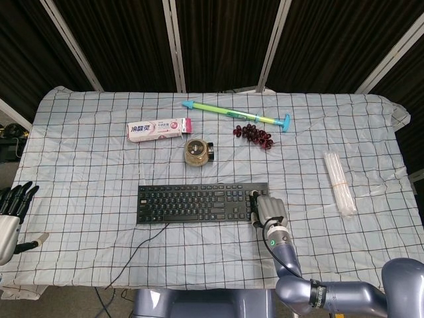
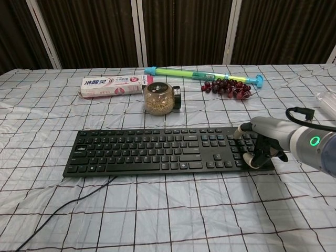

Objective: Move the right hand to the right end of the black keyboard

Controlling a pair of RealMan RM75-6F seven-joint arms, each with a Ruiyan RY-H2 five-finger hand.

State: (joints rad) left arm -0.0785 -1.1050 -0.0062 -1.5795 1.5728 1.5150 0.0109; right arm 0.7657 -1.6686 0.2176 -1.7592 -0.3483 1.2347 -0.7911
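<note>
Right hand (image 2: pixel 261 143) lies on right end of black keyboard (image 2: pixel 163 151), fingers curled onto keys, gripping nothing. Left hand (image 1: pixel 12 211) at desk's left edge, fingers apart, empty. Jar (image 2: pixel 160 98) beyond keyboard.

Your right hand (image 2: pixel 261 143) is covering the black keyboard's (image 2: pixel 163 151) right end; the frame edge is cropping your left hand (image 1: pixel 11 213).

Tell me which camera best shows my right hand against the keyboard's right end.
The chest view: from the side, the right hand shows with its fingers curled down onto the right end of the black keyboard. The head view shows mostly the back of that hand from above, with less of the fingers.
</note>
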